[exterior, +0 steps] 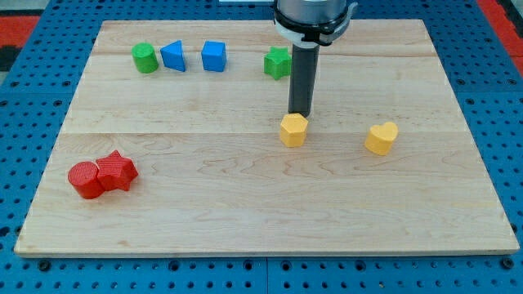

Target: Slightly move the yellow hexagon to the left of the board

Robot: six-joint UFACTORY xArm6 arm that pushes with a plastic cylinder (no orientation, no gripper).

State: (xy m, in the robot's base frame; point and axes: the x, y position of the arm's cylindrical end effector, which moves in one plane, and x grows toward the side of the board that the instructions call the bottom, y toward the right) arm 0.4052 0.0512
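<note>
The yellow hexagon (293, 130) lies near the middle of the wooden board (245, 204). My tip (300, 113) stands just above the hexagon's upper right edge, touching it or nearly so. The dark rod rises from there to the arm at the view's top.
A yellow heart (381, 138) lies right of the hexagon. Along the top are a green cylinder (145, 58), a blue triangle (173, 55), a blue cube (213, 56) and a green star (278, 62). A red cylinder (84, 180) and red star (116, 171) touch at lower left.
</note>
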